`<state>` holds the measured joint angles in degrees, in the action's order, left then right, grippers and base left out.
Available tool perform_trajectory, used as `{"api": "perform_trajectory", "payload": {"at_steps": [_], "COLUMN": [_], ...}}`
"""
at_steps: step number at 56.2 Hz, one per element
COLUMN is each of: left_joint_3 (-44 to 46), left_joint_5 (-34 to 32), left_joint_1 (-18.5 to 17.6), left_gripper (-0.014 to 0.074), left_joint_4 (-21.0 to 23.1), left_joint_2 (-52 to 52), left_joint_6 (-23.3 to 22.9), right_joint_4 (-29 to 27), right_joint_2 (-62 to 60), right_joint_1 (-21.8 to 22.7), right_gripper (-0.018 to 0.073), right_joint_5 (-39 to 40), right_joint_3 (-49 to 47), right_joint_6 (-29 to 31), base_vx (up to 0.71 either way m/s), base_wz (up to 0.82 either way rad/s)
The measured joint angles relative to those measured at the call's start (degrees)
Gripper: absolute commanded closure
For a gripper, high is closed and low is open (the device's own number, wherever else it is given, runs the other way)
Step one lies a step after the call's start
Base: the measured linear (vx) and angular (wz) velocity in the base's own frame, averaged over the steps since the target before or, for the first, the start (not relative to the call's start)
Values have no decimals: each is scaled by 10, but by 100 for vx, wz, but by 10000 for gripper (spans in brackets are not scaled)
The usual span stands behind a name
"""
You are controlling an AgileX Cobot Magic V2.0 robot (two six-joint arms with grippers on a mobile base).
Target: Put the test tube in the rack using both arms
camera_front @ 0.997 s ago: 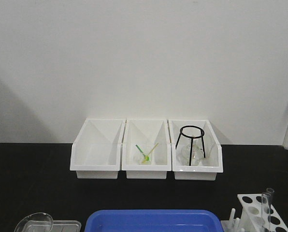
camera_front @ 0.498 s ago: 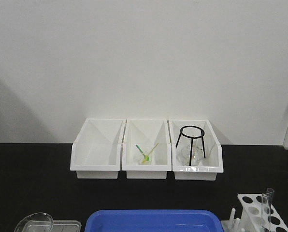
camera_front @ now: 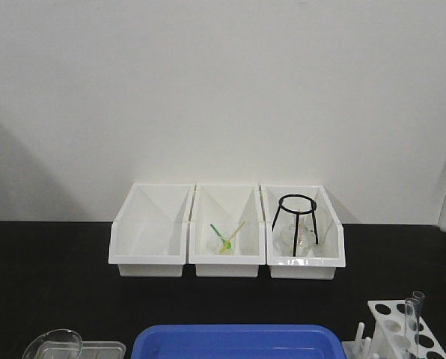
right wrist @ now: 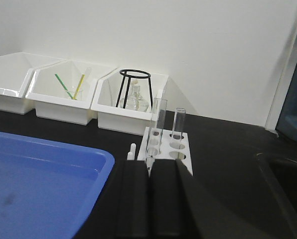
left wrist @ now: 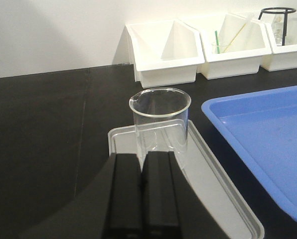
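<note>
Your left hand is sitting with its fingers pressed together, empty, just in front of the beaker on the grey tray. Your right hand is likewise closed and empty, facing the rack, where two test tubes are standing upright.

Black bench w/ bins, blue tray, rack.

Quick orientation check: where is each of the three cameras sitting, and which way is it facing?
Front view: faces the wall over three white open bins; no arm shows.
Left wrist view: behind shut black fingers, facing the wide clear glass beaker.
Right wrist view: behind shut fingers, facing the small white rack holding two clear tubes.
All share bins and blue tray.
</note>
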<state>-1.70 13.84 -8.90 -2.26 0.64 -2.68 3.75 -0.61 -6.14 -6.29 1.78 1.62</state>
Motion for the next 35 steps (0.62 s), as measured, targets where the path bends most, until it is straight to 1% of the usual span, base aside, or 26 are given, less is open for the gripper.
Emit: {"api": "perform_trajectory", "payload": {"at_steps": [35], "left_joint_3": [0], "left_joint_5": [0], "left_joint_1": [0], "left_gripper": [594], "left_joint_4": [0], "left_joint_2": [0], "left_joint_6": [0], "right_joint_4": [0], "right_joint_2": [0], "right_joint_1": [0], "right_gripper": [571], "right_joint_5": [0], "right_joint_3": [0], "right_joint_6": [0], "base_vx": [0], "base_wz": [0]}}
